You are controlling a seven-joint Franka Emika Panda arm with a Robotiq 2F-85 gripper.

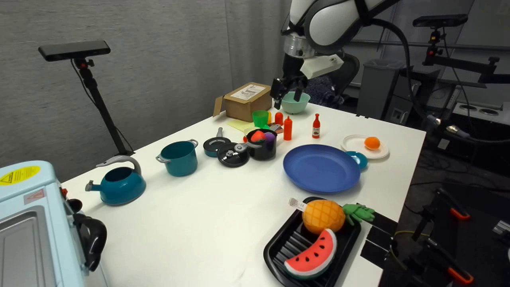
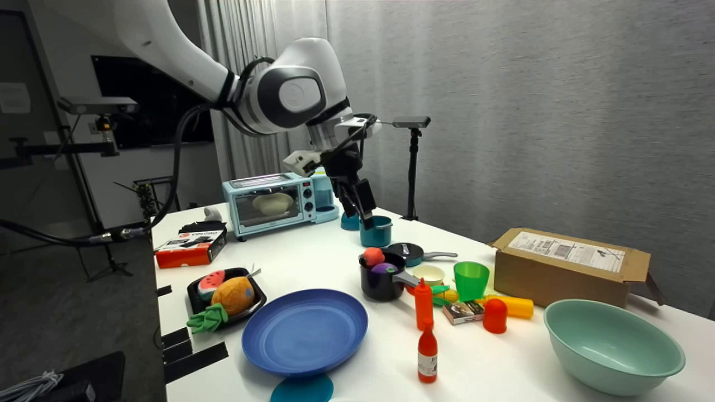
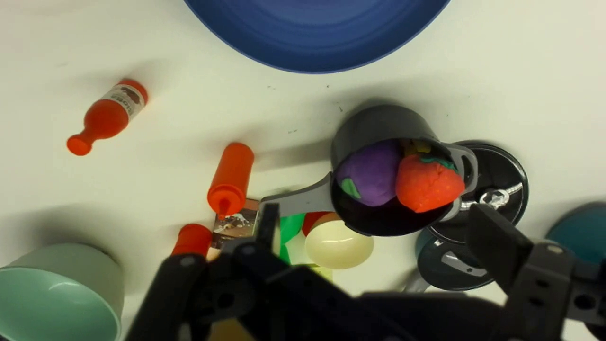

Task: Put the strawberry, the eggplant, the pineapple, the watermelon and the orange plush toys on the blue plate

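Grey fabric backdrop (image 1: 151, 67) behind, white table (image 1: 207, 239) set up like a play kitchen; going left to right in an exterior view. Light-blue toaster oven (image 1: 46, 231) at the edge, then teal kettle (image 1: 121, 187) and teal pot (image 1: 181, 159), probably parked aside as clutter. Black lid (image 1: 233, 156) lies beside the black saucepan (image 1: 265, 150), presumably so its contents can be reached: plush strawberry (image 1: 258, 136) and plush eggplant (image 1: 270, 137) inside, touching, likely propped up by something yellowish (image 3: 416, 147), can't tell what. Gripper (image 3: 377, 213) hangs above the table, fingers spread wide, holding nothing; wrist view shows the saucepan between the fingertips, so likely meant for one of those two next. Red squeeze bottle (image 1: 287, 129) stands just beside the saucepan handle, possible snag. Ribbed black tray (image 1: 285, 243) next: watermelon slice (image 1: 314, 255) in it beside the pineapple (image 1: 323, 216), whose green crown (image 1: 359, 213) pokes over the rim, tray likely too short for it. Blue plate (image 1: 322, 167) sits near both tray and saucepan, likely for short carries; none of the five toys is on it yet. White plate (image 1: 352, 144) last, plush orange (image 1: 372, 143) resting on it, shallow rim probably there against rolling.
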